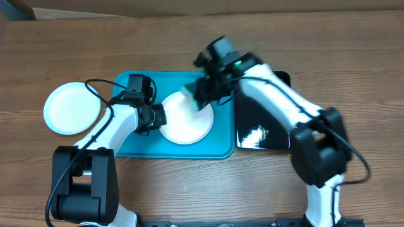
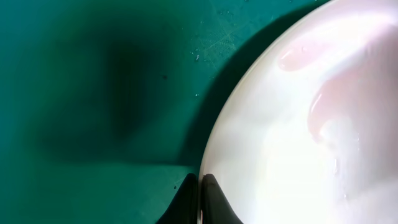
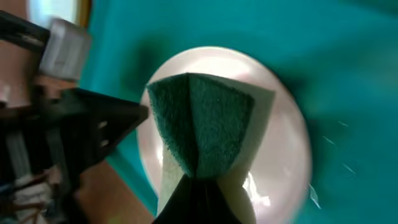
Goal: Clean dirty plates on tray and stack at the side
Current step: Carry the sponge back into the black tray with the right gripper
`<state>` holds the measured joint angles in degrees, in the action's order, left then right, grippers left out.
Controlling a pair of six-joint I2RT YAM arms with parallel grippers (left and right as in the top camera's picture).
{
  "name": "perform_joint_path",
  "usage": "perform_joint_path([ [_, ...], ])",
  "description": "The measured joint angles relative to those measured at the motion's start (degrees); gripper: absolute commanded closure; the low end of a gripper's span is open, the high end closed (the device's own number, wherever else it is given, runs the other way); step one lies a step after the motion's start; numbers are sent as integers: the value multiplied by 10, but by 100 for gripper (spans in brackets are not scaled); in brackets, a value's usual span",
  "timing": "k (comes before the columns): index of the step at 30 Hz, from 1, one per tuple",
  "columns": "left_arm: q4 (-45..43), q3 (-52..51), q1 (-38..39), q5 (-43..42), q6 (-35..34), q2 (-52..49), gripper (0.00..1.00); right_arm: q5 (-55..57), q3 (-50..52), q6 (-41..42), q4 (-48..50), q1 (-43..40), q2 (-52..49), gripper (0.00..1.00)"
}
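Your left claw [image 1: 158,116] is closed on the left rim of the white plate [image 1: 186,126]. It pinches the edge so the plate cannot slide or spin on the teal tray [image 1: 129,144] during scrubbing. Your right claw [image 1: 201,96] is clamped on the green sponge [image 3: 202,124], which is folded between its fingers and held over the plate's far edge, lifted clear of the surface. The left wrist view shows a faint pinkish smear [image 2: 323,106] on the wet plate, so I judge the wiping unfinished. A second pale plate [image 1: 71,108] lies on the tabletop [image 1: 353,69] well left of the tray, likely the start of the stack. The black tray [image 1: 262,129] beside the teal one is probably the sponge's resting place.
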<state>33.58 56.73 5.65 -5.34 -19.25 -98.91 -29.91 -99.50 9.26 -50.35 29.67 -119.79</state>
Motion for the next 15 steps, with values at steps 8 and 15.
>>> perform_joint_path([
  [8,0,0,0,0,0,0,93,49,-16,-24,-173,-108,116,96],
  [15,0,0,0,0,1,0,70,215,34,-24,-205,-171,117,96],
])
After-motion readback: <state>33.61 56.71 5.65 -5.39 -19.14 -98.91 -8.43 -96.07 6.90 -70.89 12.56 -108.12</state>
